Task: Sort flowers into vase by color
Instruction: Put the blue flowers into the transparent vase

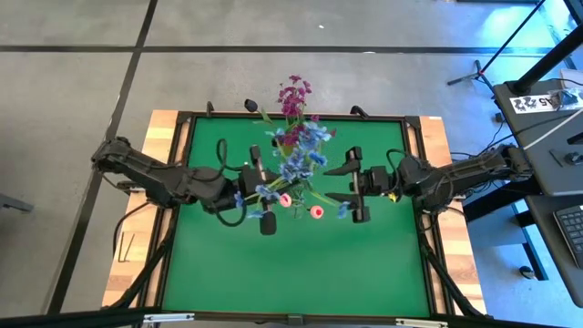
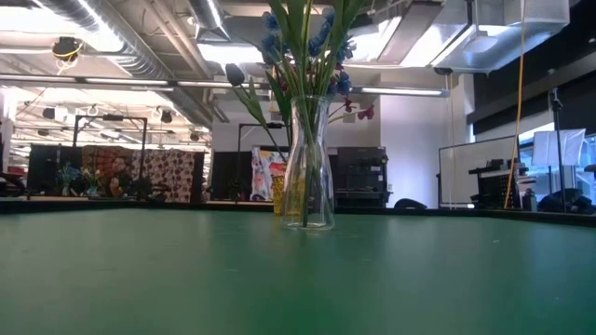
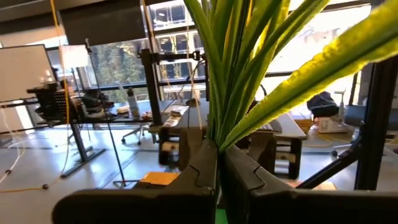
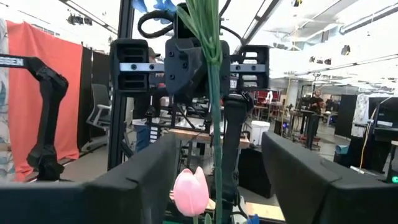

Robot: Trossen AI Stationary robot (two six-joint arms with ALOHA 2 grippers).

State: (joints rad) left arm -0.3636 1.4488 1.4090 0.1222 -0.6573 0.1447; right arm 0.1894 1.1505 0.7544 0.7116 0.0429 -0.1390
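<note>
A clear glass vase (image 2: 309,177) stands near the middle of the green mat (image 1: 291,264). It holds blue sprays (image 1: 312,137) and pink tulips; the magenta sprays (image 1: 293,93) and a dark-budded stem (image 2: 237,76) are in the yellow vase behind. In front of it a blue flower spray (image 4: 214,124) with long green leaves (image 3: 249,93) hangs in the air between the two arms. My left gripper (image 1: 271,193) is shut on it. My right gripper (image 1: 341,184) stands open at the right, its fingers on either side of the stem without touching it. Neither gripper shows in the low view. My left gripper pinches the blue spray's green stem (image 3: 218,148) between its two fingers, where the leaves branch off. The fingers come level from the table's left and lie across the stem. The blue spray is lifted clear of the mat; a pink blossom (image 4: 189,190) sits toward the near side.
A dark frame (image 1: 412,173) borders the mat, with wooden table edges (image 1: 164,128) beyond it. The mat's near half is bare green. Stands, cables and desks (image 1: 556,137) fill the room around the table.
</note>
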